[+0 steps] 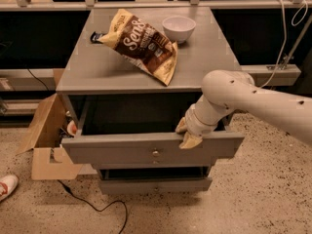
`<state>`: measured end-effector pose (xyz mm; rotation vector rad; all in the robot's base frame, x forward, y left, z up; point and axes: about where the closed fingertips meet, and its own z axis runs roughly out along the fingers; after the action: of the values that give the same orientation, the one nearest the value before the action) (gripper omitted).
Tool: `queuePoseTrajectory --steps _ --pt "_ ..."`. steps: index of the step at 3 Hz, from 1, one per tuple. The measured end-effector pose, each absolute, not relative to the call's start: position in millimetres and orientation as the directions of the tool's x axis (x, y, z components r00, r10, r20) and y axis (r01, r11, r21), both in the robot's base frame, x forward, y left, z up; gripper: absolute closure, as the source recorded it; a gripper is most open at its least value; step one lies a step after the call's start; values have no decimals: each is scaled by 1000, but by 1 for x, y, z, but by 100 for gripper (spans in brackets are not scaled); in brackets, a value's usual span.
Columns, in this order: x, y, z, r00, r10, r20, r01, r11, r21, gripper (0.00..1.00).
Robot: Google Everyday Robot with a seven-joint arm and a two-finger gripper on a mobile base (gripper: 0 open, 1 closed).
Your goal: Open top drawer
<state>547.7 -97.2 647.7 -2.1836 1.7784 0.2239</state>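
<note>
The top drawer (pixel 122 150) is the wide grey one just under the cabinet top, with a small brass knob (pixel 156 153) at its centre. It is pulled out, and a dark opening shows behind its front panel. My gripper (pixel 187 133) rests over the top edge of the drawer front, to the right of the knob. The white arm reaches in from the right. Two narrower grey drawers (pixel 156 185) sit below, the upper one mostly hidden by the open drawer.
A chip bag (pixel 141 45) and a white bowl (pixel 179 28) lie on the grey cabinet top (pixel 209 62). An open cardboard box (pixel 44 140) stands to the cabinet's left. A shoe (pixel 6 186) and a black cable (pixel 92 206) lie on the floor.
</note>
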Motion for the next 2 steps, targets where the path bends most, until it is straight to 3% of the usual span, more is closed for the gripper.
queuePoseTrajectory --steps 1,2 --pt "523 -98 654 213 -915 -342 -976 -184 -115 97" --pt "500 -96 650 189 -900 -392 -982 -171 -81 0"
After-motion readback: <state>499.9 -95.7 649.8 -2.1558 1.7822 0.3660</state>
